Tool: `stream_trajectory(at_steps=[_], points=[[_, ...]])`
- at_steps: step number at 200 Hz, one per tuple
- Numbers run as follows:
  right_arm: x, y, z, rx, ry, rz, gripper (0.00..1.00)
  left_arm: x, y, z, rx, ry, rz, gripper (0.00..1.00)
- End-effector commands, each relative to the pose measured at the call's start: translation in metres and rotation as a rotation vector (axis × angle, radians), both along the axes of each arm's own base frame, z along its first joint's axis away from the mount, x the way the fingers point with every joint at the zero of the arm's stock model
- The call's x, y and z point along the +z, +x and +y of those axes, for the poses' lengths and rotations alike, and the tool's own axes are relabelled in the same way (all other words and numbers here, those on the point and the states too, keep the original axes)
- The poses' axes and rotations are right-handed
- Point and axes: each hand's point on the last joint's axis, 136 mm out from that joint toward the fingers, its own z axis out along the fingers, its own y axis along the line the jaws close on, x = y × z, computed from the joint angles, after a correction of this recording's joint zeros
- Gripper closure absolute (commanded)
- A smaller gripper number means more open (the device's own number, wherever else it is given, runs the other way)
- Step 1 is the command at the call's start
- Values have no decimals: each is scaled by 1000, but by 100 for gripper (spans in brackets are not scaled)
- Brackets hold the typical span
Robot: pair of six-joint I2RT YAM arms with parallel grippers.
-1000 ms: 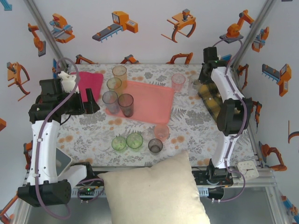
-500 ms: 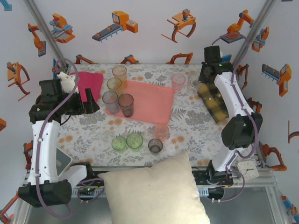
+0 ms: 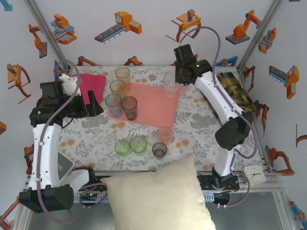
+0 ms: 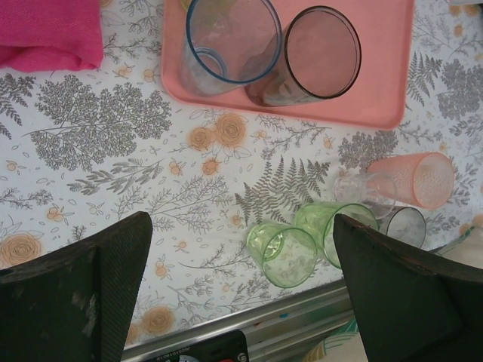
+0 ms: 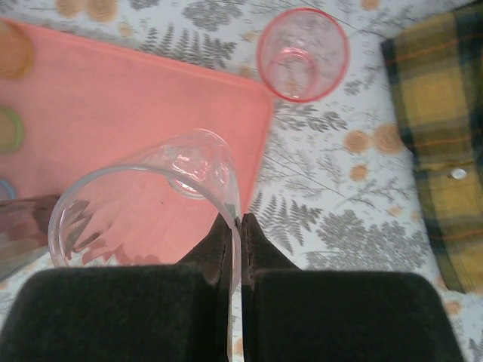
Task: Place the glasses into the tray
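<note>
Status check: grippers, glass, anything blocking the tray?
Left gripper open, empty, over the table. Right gripper shut on clear tumbler rim, above tray edge. Pink tumbler stands off tray corner, not blocking.

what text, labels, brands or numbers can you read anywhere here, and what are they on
No legible text anywhere.
Dark plate below the metal rail: pale marks, too blurred to read.
Wall stickers: robot drawings, no words.
Glasses and tray: no print visible.
</note>
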Motion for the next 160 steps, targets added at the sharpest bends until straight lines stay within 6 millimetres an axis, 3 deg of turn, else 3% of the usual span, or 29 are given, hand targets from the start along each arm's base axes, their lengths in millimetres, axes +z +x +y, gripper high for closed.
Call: stream_trajectory(at_steps=[1, 38, 63, 119, 160], points=[[4, 10, 28, 6, 21, -20, 99, 5, -1, -4, -9, -31, -6, 3], [-13, 21, 88, 77, 50, -8, 98, 6, -1, -5, -16, -39, -7, 3], [-26, 23, 115, 109, 50, 12, 98, 7, -1, -5, -18, -37, -12, 3], [-45, 24, 151, 136, 124, 24, 98, 6, -1, -6, -24, -38, -15, 3], [-56, 25, 161, 132, 138, 27, 98, 6, 1, -8, -32, -48, -10, 3]])
